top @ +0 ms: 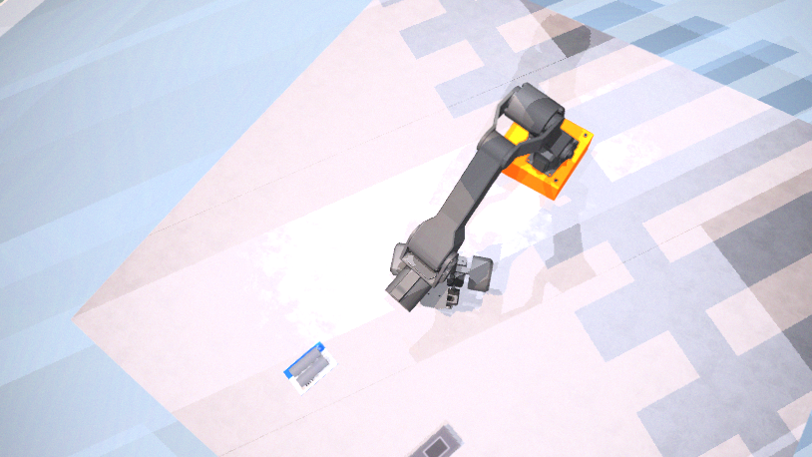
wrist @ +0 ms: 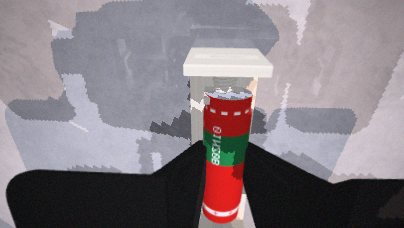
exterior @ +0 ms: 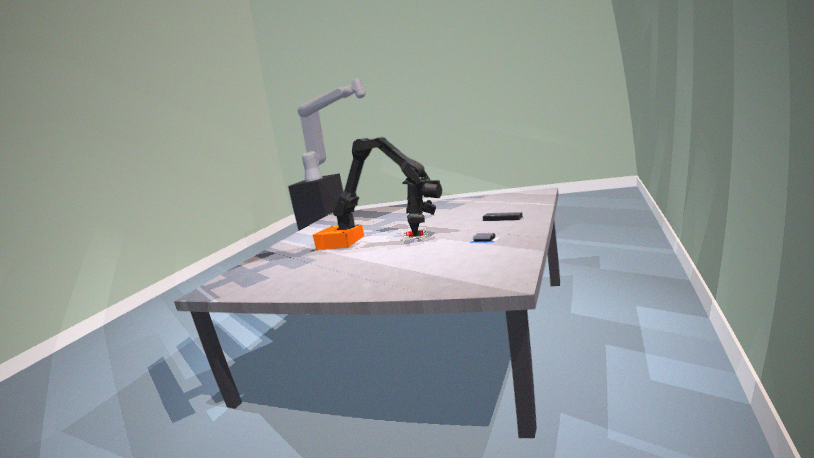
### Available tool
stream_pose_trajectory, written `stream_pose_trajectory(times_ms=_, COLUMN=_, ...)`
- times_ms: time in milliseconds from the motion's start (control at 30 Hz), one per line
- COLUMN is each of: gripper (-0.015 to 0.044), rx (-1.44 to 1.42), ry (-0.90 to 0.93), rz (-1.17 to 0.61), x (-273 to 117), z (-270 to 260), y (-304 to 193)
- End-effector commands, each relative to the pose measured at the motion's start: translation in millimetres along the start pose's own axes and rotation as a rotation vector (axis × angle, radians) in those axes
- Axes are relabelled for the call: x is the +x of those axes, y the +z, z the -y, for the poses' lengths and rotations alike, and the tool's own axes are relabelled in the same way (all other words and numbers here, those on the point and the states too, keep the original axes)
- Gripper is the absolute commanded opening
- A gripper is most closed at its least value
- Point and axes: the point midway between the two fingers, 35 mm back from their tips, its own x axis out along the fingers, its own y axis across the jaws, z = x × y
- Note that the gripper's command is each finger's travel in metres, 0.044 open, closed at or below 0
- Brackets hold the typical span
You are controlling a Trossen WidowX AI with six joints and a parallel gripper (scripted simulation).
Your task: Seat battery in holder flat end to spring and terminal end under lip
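Note:
A red battery with a green band lies lengthwise between my fingers. My gripper is shut on its middle, low over the table. The white holder is under and around the battery in the wrist view. Its spring shows at the far end wall, with a gap between it and the battery's flat silvery end. The end with plus marks points to the bottom of the view. The lip and the depth of the terminal end are not clear. The fingers hide much of the holder's sides.
A blue and white tray with grey cylinders stands apart from the gripper. A dark flat box lies farther off. My arm stands on an orange base. A pale second arm stands behind the table.

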Motion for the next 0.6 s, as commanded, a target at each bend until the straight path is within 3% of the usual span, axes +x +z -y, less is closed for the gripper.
stream_pose_trajectory(times_ms=0, gripper=0.0062, rx=-0.007, ry=0.004, rz=0.032, x=0.0, z=-0.9, y=2.3)
stream_pose_trajectory(times_ms=567, gripper=0.0062, rx=-0.012, ry=-0.002, rz=0.068, x=2.2, z=-1.2, y=-4.3)
